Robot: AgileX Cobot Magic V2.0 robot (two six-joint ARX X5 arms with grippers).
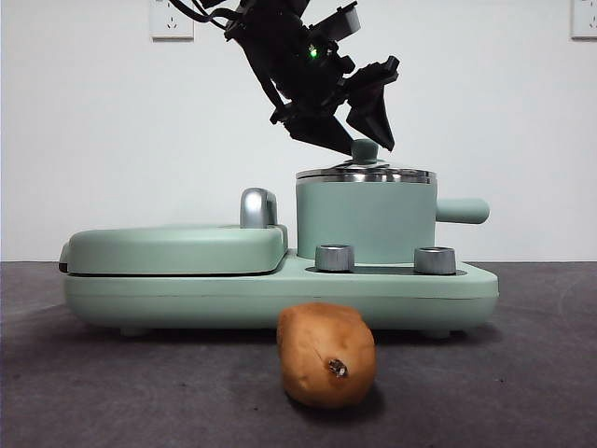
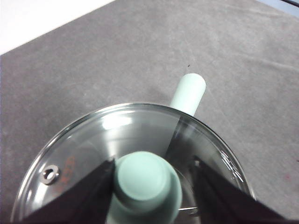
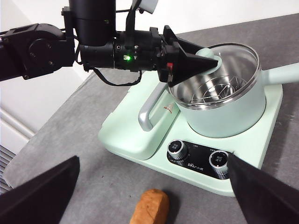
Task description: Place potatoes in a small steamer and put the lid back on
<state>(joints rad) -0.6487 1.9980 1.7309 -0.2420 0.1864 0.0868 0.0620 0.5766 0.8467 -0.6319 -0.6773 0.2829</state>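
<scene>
The left gripper [image 1: 359, 131] reaches down at a slant over the small steamer [image 1: 366, 219], its black jaws spread to either side of the lid's mint-green knob [image 2: 147, 186]; from its own wrist camera both jaws sit just beside the knob, though I cannot tell whether they press on it. The lid [image 2: 131, 154], clear glass with a steel rim, rests on the steamer, and a wire rack [image 3: 219, 91] shows through it inside the pot. The steamer's stubby side handle [image 1: 462, 210] sticks out away from the flat green griddle [image 1: 173, 247], which lies closed beside it on the same pale green base [image 1: 280, 294]. Two steel dials [image 1: 334, 258] stand on the base in front of the pot. The potato [image 1: 326, 355] lies on the dark table [image 1: 112, 392] in front of the base, apart from it, a small dark spot showing at its near end. The right gripper [image 3: 154, 196] hovers out in front of the base, on the near side of the potato and clear of it, jaws wide apart and holding nothing.
</scene>
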